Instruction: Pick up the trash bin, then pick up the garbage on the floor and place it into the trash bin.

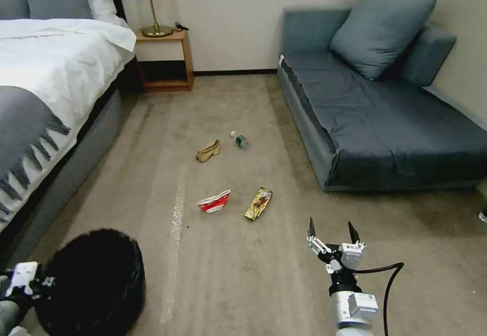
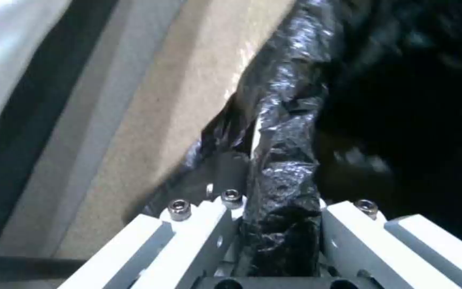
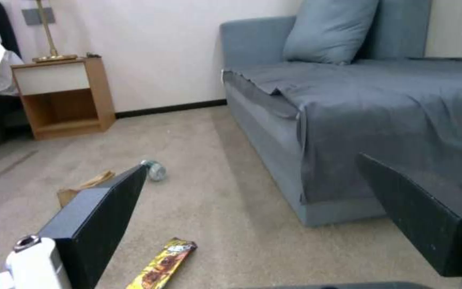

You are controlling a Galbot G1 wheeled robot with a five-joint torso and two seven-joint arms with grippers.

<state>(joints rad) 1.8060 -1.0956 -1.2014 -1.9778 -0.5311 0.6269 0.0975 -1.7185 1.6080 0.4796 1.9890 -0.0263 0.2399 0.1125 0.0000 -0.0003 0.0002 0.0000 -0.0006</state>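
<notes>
Where the carpet met the bed: the trash bin hung, its bag rim pinched by the left gripper.
Garbage: carton, wrapper, paper bag and bottle lay on the carpet.
Right gripper: fingers spread wide, holding nothing, near the wrapper.
Sofa: beside the litter.

head: high, looking forward and down over the carpet toward the far wall | left wrist: pressed close against the bin rim, looking along it | right wrist: low near the floor, facing the sofa and nightstand | head and right wrist share sofa, nightstand, wrapper
</notes>
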